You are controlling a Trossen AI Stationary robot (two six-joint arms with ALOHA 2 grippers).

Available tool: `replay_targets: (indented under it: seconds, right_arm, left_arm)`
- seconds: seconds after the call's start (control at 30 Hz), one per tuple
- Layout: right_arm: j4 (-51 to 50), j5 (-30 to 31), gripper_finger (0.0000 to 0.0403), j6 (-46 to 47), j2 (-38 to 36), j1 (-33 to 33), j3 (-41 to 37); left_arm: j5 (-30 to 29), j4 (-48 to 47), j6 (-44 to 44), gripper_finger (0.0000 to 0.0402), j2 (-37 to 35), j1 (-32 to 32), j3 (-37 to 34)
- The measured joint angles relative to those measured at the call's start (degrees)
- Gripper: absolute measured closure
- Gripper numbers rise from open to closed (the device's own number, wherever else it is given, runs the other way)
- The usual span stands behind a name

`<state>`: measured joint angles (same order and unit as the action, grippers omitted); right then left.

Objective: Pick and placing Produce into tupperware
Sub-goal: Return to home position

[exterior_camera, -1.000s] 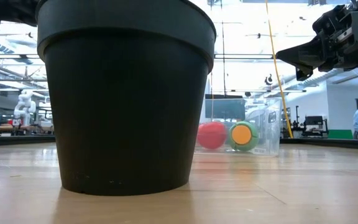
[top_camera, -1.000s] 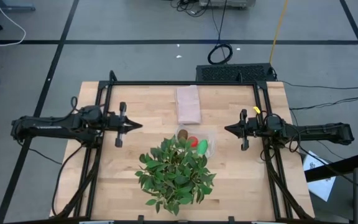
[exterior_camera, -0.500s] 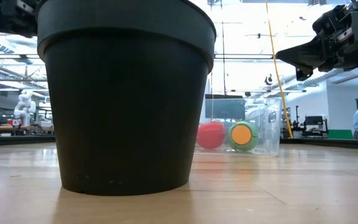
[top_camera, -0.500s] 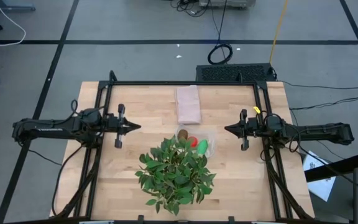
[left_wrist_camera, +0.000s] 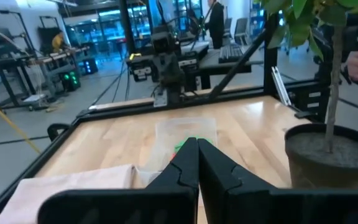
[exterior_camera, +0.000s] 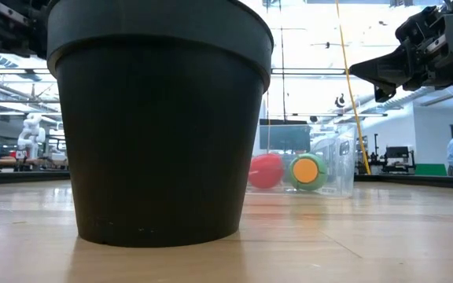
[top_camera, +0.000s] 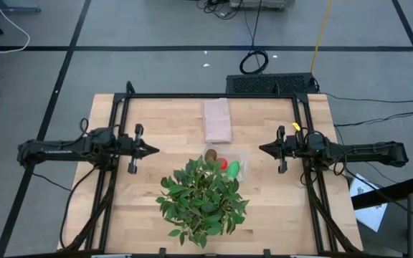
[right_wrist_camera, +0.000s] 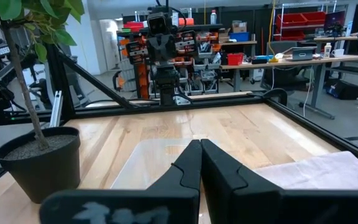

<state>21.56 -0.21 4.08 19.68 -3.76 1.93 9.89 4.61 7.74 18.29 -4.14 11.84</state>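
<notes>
The clear tupperware (top_camera: 229, 163) sits mid-table, just beyond the potted plant. Inside it lie the brown kiwi (top_camera: 211, 155), the red ball (top_camera: 222, 163) and the green oval (top_camera: 234, 170). The low view shows the red ball (exterior_camera: 266, 170) and the green piece (exterior_camera: 307, 171) resting on the tub's floor; the pot hides the kiwi. My left gripper (top_camera: 154, 150) hovers shut to the tub's left, and my right gripper (top_camera: 262, 149) hovers shut to its right, both above the table. The left wrist view shows the tub (left_wrist_camera: 185, 132) ahead of the shut fingers.
A leafy plant (top_camera: 203, 199) in a black pot (exterior_camera: 160, 118) stands near the table's front edge, close to the tub. A pinkish-beige folded cloth (top_camera: 217, 120) lies toward the far edge. A black frame borders the table. A person stands in the room behind.
My left gripper has drawn back a little toward the table's left and near edges, still shut. The right arm and the produce have stayed where they were.
</notes>
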Motion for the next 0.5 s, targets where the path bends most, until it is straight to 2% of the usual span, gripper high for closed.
replay_targets:
  seconds: [0.5]
  right_arm:
    - [0.06,-1.47,0.0403,0.80,0.00,0.01,0.00]
  left_arm:
    - [0.58,-2.90,-0.80,0.0401,-1.56,0.00,-0.64]
